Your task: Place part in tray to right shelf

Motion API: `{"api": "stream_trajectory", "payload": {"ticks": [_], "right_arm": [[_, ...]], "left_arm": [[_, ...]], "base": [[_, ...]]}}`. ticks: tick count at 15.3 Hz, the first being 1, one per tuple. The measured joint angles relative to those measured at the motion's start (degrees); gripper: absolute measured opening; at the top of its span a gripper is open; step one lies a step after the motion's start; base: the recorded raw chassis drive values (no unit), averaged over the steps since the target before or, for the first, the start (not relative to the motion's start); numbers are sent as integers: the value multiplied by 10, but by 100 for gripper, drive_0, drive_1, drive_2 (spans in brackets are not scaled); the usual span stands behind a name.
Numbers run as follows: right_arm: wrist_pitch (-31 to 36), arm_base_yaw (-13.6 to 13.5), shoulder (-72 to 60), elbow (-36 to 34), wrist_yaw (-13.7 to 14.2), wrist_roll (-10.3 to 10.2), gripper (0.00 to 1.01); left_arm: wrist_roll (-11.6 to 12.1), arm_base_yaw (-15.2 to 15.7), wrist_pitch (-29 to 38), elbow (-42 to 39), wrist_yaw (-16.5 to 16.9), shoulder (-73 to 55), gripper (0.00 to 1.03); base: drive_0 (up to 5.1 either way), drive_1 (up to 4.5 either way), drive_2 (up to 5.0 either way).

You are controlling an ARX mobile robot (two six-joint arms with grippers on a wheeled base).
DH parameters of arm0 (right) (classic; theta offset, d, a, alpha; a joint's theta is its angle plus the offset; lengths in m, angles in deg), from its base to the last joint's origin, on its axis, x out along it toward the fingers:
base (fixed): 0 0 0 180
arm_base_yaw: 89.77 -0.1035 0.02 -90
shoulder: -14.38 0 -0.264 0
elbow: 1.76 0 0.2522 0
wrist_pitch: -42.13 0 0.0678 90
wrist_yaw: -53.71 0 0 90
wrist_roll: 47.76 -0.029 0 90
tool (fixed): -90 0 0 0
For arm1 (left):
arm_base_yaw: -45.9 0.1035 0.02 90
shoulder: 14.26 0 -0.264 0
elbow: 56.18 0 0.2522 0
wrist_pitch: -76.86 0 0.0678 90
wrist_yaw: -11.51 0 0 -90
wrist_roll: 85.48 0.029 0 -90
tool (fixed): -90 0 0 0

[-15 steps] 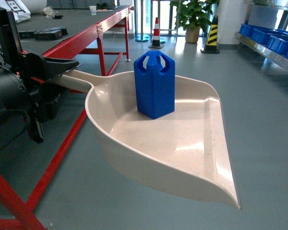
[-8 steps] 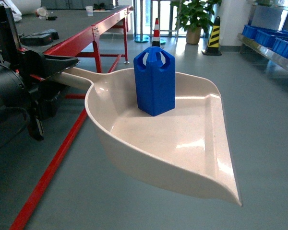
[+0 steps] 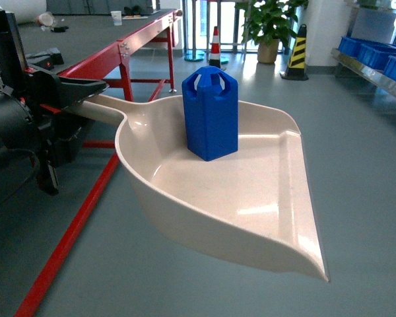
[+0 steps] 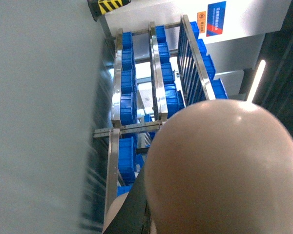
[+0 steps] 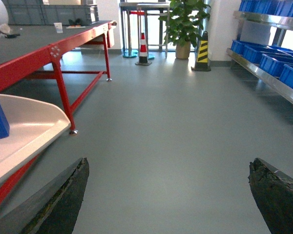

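Observation:
The cream tray [image 3: 251,191] hangs level over the floor, its handle clamped in my left gripper [image 3: 79,96], which is shut on it. The blue part [image 3: 211,115] stands upright on the tray's back half. In the left wrist view the tray's underside [image 4: 224,165] fills the lower right, with one dark finger [image 4: 136,209] beside it. Beyond it is the steel right shelf [image 4: 158,83], also at the head view's right edge [image 3: 376,69]. My right gripper [image 5: 168,195] is open over bare floor, and the tray's rim [image 5: 29,131] lies to its left.
A red-framed table [image 3: 119,56] runs along the left. A striped cone [image 3: 214,46], a yellow-black post [image 3: 296,53] and a potted plant [image 3: 267,23] stand at the back. Blue crates [image 3: 389,56] fill the shelf. Grey floor [image 3: 356,165] spreads between table and shelf.
The red table and its legs have slid slightly to the lower left in the head view. The tray, the part and my left gripper keep their places in the picture.

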Motion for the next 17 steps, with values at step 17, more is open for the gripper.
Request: {"api": "stream_trajectory", "payload": {"ticks": [17], "right_arm": [[0, 0, 0, -1, 0, 0, 98]], "left_arm": [[0, 0, -5, 0, 2, 0, 16]], "base": [[3, 436, -429]]}}
